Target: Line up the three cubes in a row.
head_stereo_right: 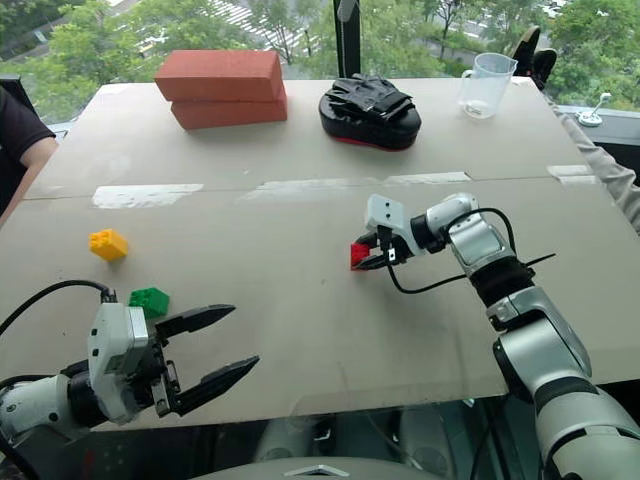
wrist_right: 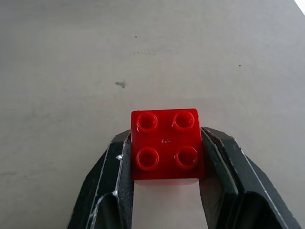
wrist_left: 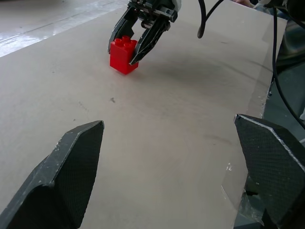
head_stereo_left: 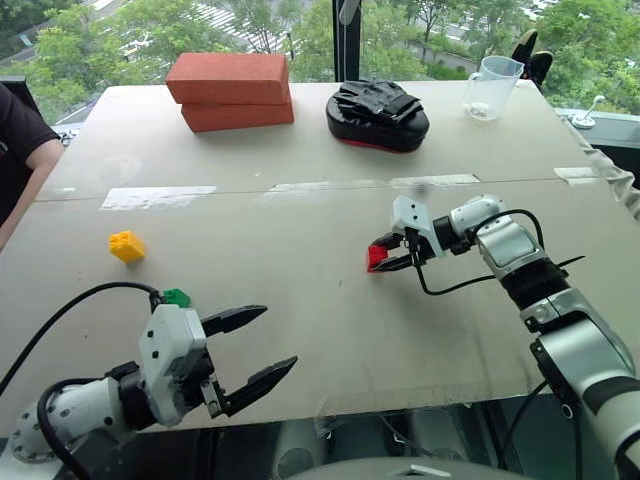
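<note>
Fingers of the right hand [head_stereo_left: 392,258] clamp the small red studded plastic cube [wrist_right: 166,144] on the beige worktop [head_stereo_left: 320,330], right of centre. Yellow studded cube [head_stereo_left: 126,245] and green studded cube [head_stereo_right: 150,300] lie well apart from it at left, near the left hand [head_stereo_left: 250,348], its fingers spread. Carrying it low and level toward them would likely keep the row straight.

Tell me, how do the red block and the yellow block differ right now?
The red block is clamped between the right gripper's jaws near the table's middle; the yellow block sits free on the table, far off toward the robot's left. The red block faces the camera squarely, while the yellow block sits turned at an angle. Both are small studded toy blocks of similar size.
</note>
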Controlling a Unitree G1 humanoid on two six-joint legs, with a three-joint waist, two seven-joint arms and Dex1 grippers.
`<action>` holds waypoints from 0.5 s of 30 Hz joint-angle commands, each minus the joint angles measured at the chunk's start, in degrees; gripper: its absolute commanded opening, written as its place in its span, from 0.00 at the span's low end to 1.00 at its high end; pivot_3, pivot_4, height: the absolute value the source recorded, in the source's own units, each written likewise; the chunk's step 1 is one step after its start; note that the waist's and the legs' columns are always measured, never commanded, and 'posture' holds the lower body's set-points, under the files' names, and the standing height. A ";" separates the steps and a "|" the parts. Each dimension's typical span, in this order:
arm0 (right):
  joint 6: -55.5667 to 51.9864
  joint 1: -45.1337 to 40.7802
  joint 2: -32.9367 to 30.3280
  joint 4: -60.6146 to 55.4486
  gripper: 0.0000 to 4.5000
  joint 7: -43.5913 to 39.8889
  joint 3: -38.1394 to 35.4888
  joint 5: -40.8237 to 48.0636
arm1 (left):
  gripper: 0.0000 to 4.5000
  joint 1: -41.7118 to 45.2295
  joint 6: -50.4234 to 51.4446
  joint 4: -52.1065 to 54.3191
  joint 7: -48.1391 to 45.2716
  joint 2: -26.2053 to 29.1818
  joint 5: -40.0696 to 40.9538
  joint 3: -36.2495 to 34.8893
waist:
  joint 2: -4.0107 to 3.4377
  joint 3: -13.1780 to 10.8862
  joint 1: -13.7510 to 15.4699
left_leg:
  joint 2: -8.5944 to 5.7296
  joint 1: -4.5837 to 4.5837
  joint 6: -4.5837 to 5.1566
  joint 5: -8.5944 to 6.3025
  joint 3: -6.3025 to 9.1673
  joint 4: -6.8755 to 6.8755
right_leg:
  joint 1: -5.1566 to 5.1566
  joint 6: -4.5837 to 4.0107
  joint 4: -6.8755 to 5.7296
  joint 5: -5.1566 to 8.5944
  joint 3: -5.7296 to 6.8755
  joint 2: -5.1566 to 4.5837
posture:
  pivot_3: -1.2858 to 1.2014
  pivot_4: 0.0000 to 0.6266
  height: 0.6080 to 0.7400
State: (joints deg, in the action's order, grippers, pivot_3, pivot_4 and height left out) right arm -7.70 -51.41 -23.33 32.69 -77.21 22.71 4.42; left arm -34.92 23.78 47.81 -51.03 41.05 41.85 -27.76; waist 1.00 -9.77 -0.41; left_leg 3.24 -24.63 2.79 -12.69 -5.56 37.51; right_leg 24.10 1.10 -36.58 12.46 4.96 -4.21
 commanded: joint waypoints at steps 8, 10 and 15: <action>8.20 -4.94 2.89 9.21 0.29 -3.04 -0.54 -3.26 | 1.00 -3.12 -2.39 2.52 0.52 -1.80 -1.19 -1.68 | 0.00 0.00 -0.52 | 0.03 0.04 -0.01 0.00 -0.04 0.00 | 0.05 -0.01 -0.10 0.00 -0.06 0.02 | 0.52 0.24 1.00; 9.17 -5.42 3.41 10.61 0.29 -3.16 -0.69 -3.75 | 1.00 -3.87 -2.88 2.28 0.19 -2.30 -1.74 -1.62 | 0.01 0.01 -0.56 | 0.04 0.06 -0.01 0.00 -0.06 0.00 | 0.05 -0.01 -0.11 0.00 -0.09 0.02 | 0.52 0.24 1.00; 10.51 -5.53 3.91 10.51 0.93 -3.59 -1.93 -3.43 | 1.00 -5.22 -3.93 1.37 -0.50 -2.90 -2.57 -2.60 | 0.00 0.01 -0.51 | 0.04 0.04 -0.02 0.00 -0.09 0.00 | 0.10 -0.02 -0.13 0.00 -0.12 0.01 | 0.52 0.24 1.00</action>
State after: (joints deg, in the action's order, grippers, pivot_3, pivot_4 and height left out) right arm 1.76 -55.68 -19.21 44.73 -79.90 22.57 0.27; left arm -39.58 21.40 48.23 -51.12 38.45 39.61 -28.81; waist 1.01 -9.77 -0.92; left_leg 3.27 -24.61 2.76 -12.69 -5.65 37.51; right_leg 24.20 1.08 -36.71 12.47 4.84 -4.20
